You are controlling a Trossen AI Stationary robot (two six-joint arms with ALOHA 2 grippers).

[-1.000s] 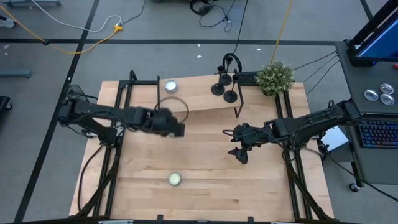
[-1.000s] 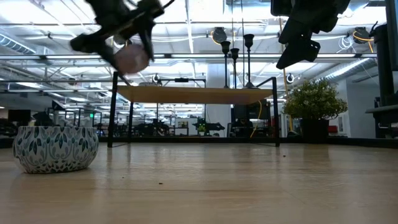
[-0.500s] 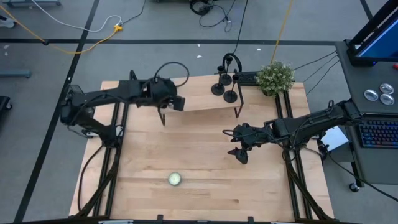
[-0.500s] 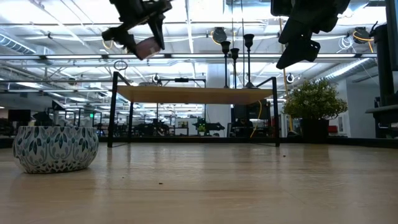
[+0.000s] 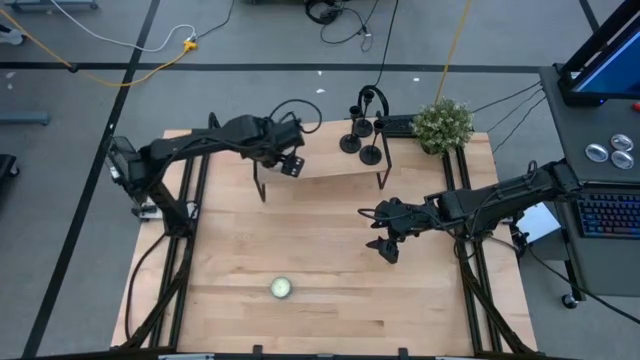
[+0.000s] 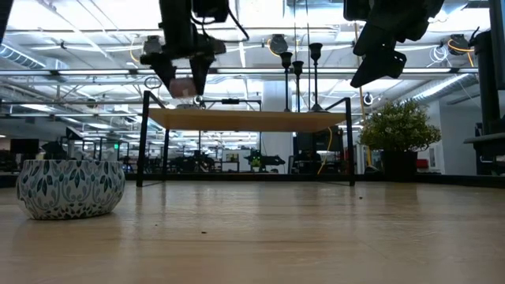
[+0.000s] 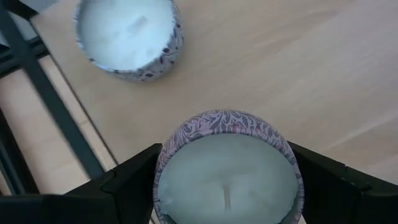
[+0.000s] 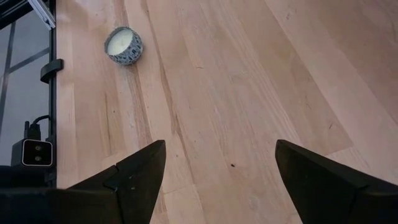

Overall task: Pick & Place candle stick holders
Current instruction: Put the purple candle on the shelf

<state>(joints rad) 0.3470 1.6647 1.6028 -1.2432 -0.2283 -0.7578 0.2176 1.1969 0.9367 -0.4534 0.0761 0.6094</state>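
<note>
- Left tool (image 7: 227,186) is clamped on a round patterned tin candle with pale wax (image 7: 227,180); it has swung from mid-tabletop to over the left end of the raised wooden shelf (image 5: 335,163) at the tabletop's far edge.
- A second patterned tin candle (image 7: 127,34) sits on the shelf just beyond the held one. It was in plain sight from above a second ago; the arm now covers it in the high view.
- Judgement: the carried item is a candle, not a holder, so this move seems to clear or arrange candles rather than advance the holders.
- Three black candle stick holders with round bases and thin stems (image 5: 361,135) stand together at the shelf's right end, near the tabletop's far edge, untouched.
- Right tool (image 8: 214,180) has not moved: it hangs spread and empty above the tabletop's right half.
- A third patterned tin candle (image 5: 281,288) rests near the tabletop's near edge, unmoved.
- Small green potted plant (image 5: 442,123) stands at the far right corner.
- Hard to tell: whether the held candle touches the shelf yet. The low view suggests it hangs just above.
- Left tool's fingertips are in sight on either side of the candle in its wrist view.
</note>
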